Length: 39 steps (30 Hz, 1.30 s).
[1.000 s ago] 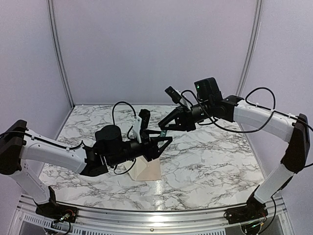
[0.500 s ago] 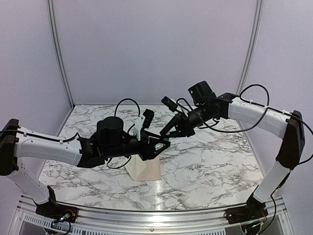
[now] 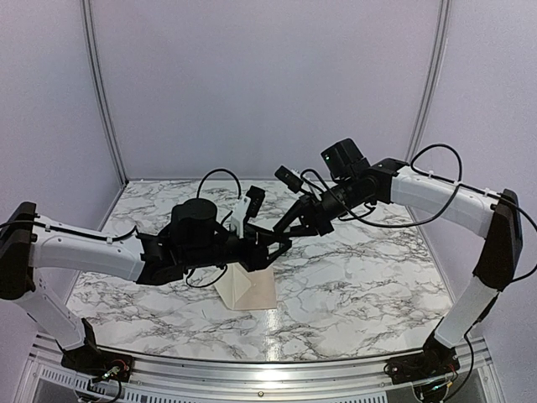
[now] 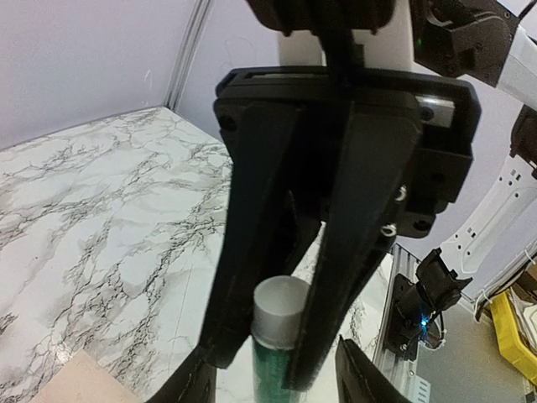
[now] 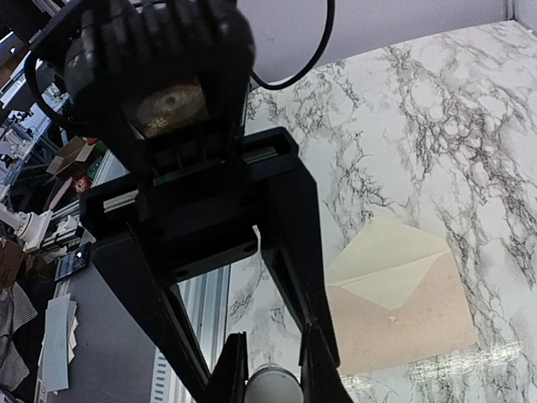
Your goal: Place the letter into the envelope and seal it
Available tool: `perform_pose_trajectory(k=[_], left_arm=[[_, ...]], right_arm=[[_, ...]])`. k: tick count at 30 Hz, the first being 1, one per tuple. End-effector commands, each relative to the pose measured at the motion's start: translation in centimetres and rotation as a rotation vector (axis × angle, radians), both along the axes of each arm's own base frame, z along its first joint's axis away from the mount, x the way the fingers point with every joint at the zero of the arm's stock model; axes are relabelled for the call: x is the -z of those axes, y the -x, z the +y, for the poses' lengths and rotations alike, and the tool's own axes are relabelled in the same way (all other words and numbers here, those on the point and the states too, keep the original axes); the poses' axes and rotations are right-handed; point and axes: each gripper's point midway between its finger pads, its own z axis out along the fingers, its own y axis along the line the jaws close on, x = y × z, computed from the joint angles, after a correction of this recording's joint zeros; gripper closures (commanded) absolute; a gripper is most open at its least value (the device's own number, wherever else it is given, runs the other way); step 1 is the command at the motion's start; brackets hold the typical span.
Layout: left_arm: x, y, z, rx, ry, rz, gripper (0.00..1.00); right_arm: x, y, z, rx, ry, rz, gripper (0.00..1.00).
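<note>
The cream envelope [image 3: 249,290] lies flat on the marble under both grippers, its triangular flap open [image 5: 382,252]. Its pinkish-tan rectangular part [image 5: 411,323] also shows in the left wrist view [image 4: 80,382]. No separate letter sheet shows. Both grippers meet in the air above it. My left gripper [image 3: 279,244] [image 4: 263,365] is part open around a green glue stick with a grey-white cap [image 4: 279,311]. My right gripper [image 3: 285,234] [image 5: 273,371] faces it, its fingertips pressed on the stick's round white end [image 5: 273,388].
Marble table [image 3: 361,277] with pale booth walls on three sides. A metal rail [image 3: 268,369] runs along the near edge. Black cables hang from both wrists. Outside the booth, clutter and boxes show in the right wrist view [image 5: 59,159].
My left gripper dipped slightly beside the right gripper's tip, still part open around the glue stick held there. The right arm shifted slightly left. The envelope stayed put.
</note>
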Motion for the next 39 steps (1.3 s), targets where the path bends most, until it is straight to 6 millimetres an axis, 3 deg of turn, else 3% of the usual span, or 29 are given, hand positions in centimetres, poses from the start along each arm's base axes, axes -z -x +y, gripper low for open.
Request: perform_pose_trajectory(k=[1,17,23,27,30,34,36,39], left_arm=[[-0.1,-1.6,0.5,-0.077,-0.013,-0.006,0.50],[0.7,-1.3,-0.7,-0.026,-0.025,0.019,0.61],[0.6,-1.2,-0.9,-0.010,-0.022,0.019,0.80],[0.1,-1.2,-0.9,-0.003,-0.012,0.016,0.89],[-1.3,-1.2,-0.7,-0.009,0.019,0.013,0.93],[-4.8,-2.3,1.2,-0.122,0.085,-0.025,0.96],[-7.1,-3.4,3.0,-0.231,0.146,-0.059,0.96],[-10.4,-4.6,5.5,-0.367,0.266,-0.108,0.99]], right_arm=[[-1.8,0.5,0.6,-0.026,-0.043,-0.030,0.99],[-1.9,0.8,0.9,-0.031,-0.047,-0.026,0.98],[-1.5,0.7,0.9,-0.026,-0.038,-0.024,0.97],[-2.3,0.2,0.8,-0.007,-0.023,-0.063,0.82],[-5.1,-2.1,-0.4,0.083,0.002,-0.201,0.61],[-10.5,-8.2,-5.9,0.374,-0.038,-0.323,0.48],[-11.3,-9.9,-8.3,0.513,-0.014,-0.401,0.45],[-9.5,-10.3,-9.2,0.575,0.045,-0.490,0.45]])
